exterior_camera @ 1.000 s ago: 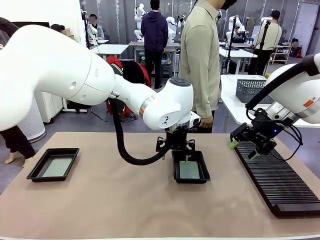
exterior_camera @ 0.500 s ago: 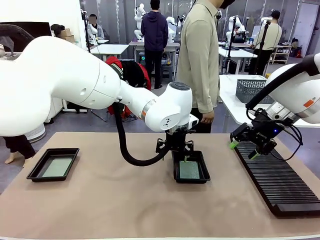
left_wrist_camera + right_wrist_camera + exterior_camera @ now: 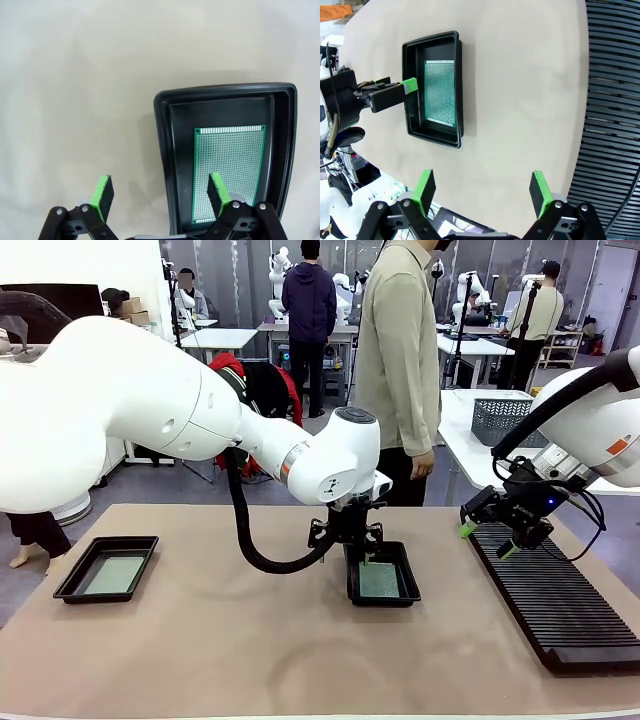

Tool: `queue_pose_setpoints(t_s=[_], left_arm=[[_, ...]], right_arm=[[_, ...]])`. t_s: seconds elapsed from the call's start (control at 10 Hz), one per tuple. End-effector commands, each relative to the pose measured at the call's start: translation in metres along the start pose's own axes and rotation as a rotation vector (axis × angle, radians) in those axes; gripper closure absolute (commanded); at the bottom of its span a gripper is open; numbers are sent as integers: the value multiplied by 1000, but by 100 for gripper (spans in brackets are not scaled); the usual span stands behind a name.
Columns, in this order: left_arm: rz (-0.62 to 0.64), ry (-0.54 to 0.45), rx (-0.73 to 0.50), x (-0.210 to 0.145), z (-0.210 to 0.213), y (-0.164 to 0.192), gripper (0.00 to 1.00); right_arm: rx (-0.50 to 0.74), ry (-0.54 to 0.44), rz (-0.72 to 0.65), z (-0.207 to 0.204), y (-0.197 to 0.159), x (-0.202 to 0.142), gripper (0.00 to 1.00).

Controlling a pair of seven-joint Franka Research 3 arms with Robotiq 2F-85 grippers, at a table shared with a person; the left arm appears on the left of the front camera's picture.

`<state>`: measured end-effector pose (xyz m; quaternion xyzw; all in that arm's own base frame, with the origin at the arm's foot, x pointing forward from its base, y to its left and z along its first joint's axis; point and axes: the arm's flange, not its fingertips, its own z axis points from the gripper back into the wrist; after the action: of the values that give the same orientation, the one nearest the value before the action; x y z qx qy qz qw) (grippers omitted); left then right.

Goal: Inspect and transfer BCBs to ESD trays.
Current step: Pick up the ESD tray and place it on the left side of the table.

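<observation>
Left gripper [image 3: 159, 197] gapes wide, empty, over the middle tray's [image 3: 162, 145] rim (BCB [image 3: 230, 160] flat inside). Right gripper [image 3: 487, 538] hangs wide, empty, at three o'clock over the rack [image 3: 560, 610].

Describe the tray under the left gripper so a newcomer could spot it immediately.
On the tan table, look near the middle, just left of the long black ribbed rack. The black tray there holds a green gridded board and sits beneath the open left gripper; the other tray lies far off at the table's left edge.
</observation>
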<state>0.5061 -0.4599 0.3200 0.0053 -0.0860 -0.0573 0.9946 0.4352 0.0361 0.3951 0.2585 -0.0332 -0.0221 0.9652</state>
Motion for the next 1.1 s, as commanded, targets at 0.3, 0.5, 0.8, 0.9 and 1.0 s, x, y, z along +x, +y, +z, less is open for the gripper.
queue_pose_setpoints(t_s=[0.3,0.5,0.8,0.9,1.0], left_arm=[[0,3,1,-1,-2,0,0],[0,3,1,-1,-2,0,0],[0,3,1,-1,-2,0,0],[-2,4,1,-1,-3,-1,0],[1,-11,-16,1,-2,-2,3]], right_arm=[[-19,-8,-17,0,2,1,0],[-19,-8,-17,0,2,1,0],[-19,-8,-17,0,2,1,0],[-19,-8,-17,0,2,1,0],[-19,-8,-17,0,2,1,0]])
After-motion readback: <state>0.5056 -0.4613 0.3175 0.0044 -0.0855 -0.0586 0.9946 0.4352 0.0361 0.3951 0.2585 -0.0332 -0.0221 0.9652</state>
